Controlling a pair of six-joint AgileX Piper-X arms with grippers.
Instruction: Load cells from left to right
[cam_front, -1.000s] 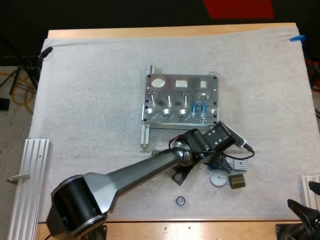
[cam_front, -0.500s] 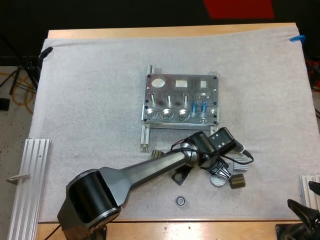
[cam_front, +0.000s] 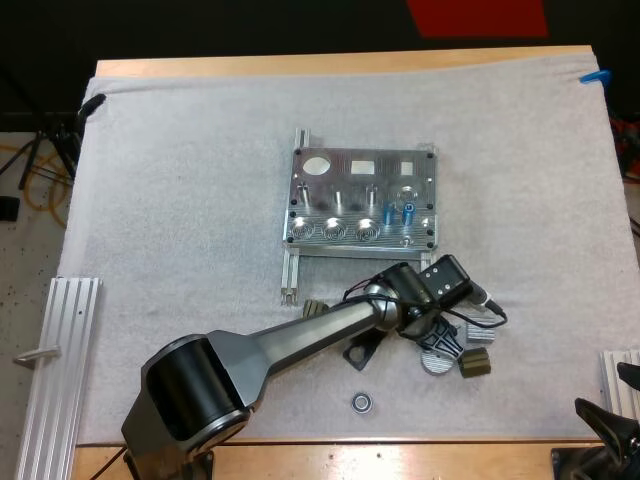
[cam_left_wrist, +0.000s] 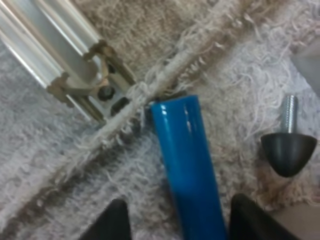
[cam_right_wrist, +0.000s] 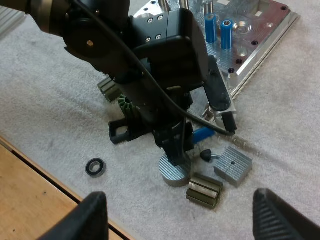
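Observation:
A metal fixture (cam_front: 362, 200) sits mid-mat with two blue cylinders (cam_front: 400, 212) standing in its right part. My left gripper (cam_front: 440, 335) is down over the loose parts in front of the fixture. In the left wrist view its fingers (cam_left_wrist: 114, 220) stand apart on either side of a blue cylinder (cam_left_wrist: 186, 160) lying on the mat, with gaps on both sides. The right wrist view has that cylinder (cam_right_wrist: 202, 134) under the left gripper (cam_right_wrist: 176, 147). My right gripper (cam_front: 605, 425) rests at the near right corner, fingers (cam_right_wrist: 92, 215) wide apart and empty.
Around the left gripper lie a grey ribbed disc (cam_front: 437, 358), a grey block (cam_right_wrist: 232, 166), an olive ribbed part (cam_front: 474, 364), a small black rubber foot with a screw (cam_left_wrist: 287, 145), a black bracket (cam_front: 362, 352) and a black ring (cam_front: 361, 402). An aluminium rail (cam_front: 62, 350) lies at the mat's near left.
My left gripper has moved a little toward the near right and come down over the loose parts beside the grey disc. The right arm has not moved.

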